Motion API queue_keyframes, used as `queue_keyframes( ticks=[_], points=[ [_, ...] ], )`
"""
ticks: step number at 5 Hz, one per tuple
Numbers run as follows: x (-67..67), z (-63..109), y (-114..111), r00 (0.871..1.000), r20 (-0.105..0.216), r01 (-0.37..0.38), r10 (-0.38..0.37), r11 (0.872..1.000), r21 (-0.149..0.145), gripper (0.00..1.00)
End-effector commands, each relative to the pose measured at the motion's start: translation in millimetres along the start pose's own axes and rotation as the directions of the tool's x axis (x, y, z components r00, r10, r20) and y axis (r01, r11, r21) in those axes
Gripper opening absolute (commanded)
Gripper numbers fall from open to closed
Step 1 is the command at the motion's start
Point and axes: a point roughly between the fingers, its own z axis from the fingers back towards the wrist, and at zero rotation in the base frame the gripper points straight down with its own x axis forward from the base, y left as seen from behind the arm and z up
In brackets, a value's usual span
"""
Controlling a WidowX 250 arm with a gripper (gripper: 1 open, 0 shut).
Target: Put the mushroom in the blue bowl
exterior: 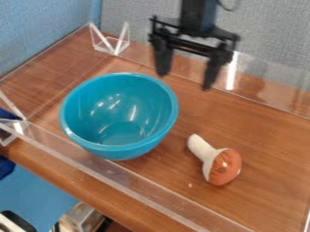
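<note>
The mushroom [215, 159] lies on its side on the wooden table at the front right, reddish-brown cap toward the camera, cream stem pointing back left. The blue bowl [119, 114] stands upright at centre left, with nothing inside it. My gripper [190, 72] hangs pointing down above the table behind the bowl and the mushroom, its two black fingers [162, 60] spread wide, open with nothing between them. It stands well apart from the mushroom.
A low clear acrylic wall [109, 179] rings the wooden table [266, 136]. A clear triangular bracket [111, 38] stands at the back left corner. A blue object [10, 118] pokes in at the left edge.
</note>
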Motion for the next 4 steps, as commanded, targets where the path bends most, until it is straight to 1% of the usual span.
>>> queue_keyframes(
  ticks=[1,2,3,4],
  points=[
    [-9.9,-4.4,-33,0.996,0.071,-0.053,0.054,0.998,-0.019,1.00],
    [-14.0,-34.5,-63,0.986,0.104,-0.127,0.128,0.992,-0.016,1.00],
    [-23.0,-58.6,-78,0.972,0.128,-0.196,0.197,0.980,-0.020,1.00],
    [-22.5,-82.5,-79,0.962,0.138,-0.235,0.237,0.972,-0.028,1.00]
  ],
)
